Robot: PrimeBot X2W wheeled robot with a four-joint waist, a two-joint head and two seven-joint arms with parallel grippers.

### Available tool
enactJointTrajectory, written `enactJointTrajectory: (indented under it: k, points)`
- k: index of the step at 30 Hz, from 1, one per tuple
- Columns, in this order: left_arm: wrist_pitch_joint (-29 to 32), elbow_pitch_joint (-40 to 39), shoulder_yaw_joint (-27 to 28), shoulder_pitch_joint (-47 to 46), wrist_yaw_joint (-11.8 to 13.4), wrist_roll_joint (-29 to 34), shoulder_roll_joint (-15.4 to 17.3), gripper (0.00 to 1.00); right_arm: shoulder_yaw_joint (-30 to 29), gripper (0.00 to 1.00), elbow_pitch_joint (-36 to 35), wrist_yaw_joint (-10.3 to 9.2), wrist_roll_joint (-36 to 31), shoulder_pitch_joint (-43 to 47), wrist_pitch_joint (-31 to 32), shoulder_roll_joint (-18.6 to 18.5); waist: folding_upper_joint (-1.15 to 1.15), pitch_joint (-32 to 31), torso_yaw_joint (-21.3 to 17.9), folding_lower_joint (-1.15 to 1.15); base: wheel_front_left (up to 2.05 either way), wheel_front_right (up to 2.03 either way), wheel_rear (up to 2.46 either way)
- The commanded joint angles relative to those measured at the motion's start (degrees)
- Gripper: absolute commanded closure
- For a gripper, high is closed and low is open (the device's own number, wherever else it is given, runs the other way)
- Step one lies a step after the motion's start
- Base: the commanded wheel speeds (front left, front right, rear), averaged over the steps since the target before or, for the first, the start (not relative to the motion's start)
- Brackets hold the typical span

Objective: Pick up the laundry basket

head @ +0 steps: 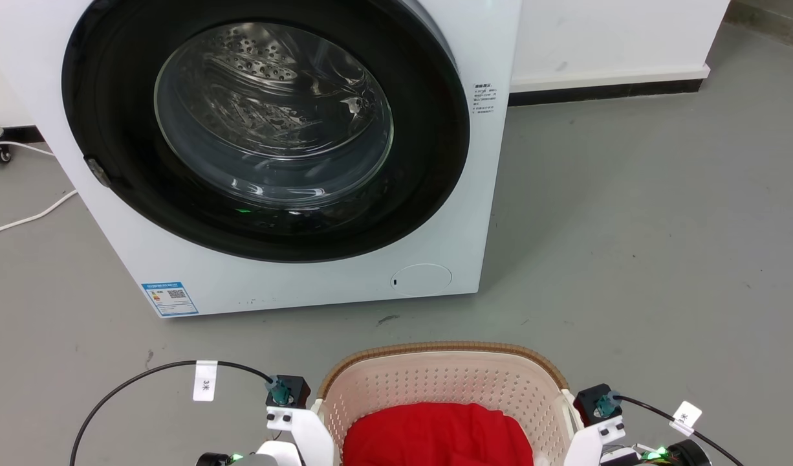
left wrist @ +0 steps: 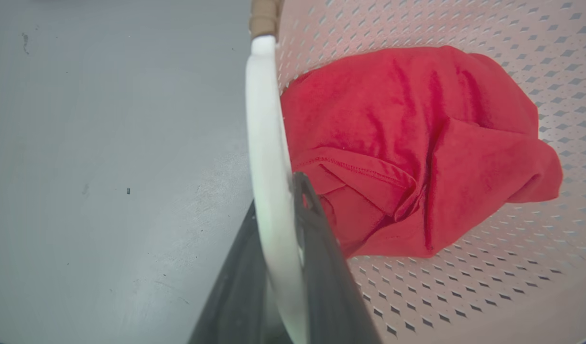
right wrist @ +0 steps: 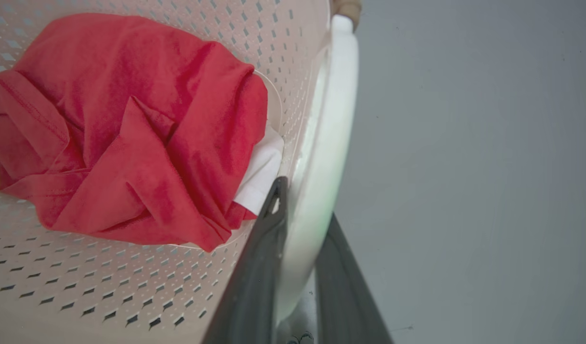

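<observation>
The left pincer (left wrist: 276, 191) is closed on the laundry basket (head: 448, 382) at its white left handle (left wrist: 266, 119). A crumpled red garment (head: 435, 433) is held inside. The right handle (right wrist: 338, 95) is gripped by the right pincer (right wrist: 306, 198). The basket is seen over grey floor (head: 629, 259), before a white washing machine (head: 273, 285). Cream perforated walls and a brown woven rim are shown.

White front-loading washing machine (head: 306, 285), glass door shut, upper left. Cream perforated plastic laundry basket (head: 448, 378) bottom centre on grey floor (head: 629, 259); red cloth (head: 435, 433) inside.
</observation>
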Motion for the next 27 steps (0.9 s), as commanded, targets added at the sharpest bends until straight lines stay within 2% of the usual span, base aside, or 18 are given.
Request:
enactJointTrajectory:
  k: [1,27]
  points:
    - [-0.78,-0.88,-0.38,-0.98,-1.15,-0.18,-1.32,1.00,0.70,1.00,-0.34,0.70,0.01,-0.19,-0.41,0.88,0.00,0.03,0.03,0.00,0.00,0.00,0.00]
    - [-1.33,-0.72,-2.87,-1.29,-1.16,-2.59,-1.18,1.00,2.10,1.00,-0.33,0.70,1.17,0.03,-0.75,0.52,0.00,-0.37,-0.10,0.00,0.00,0.00,0.00]
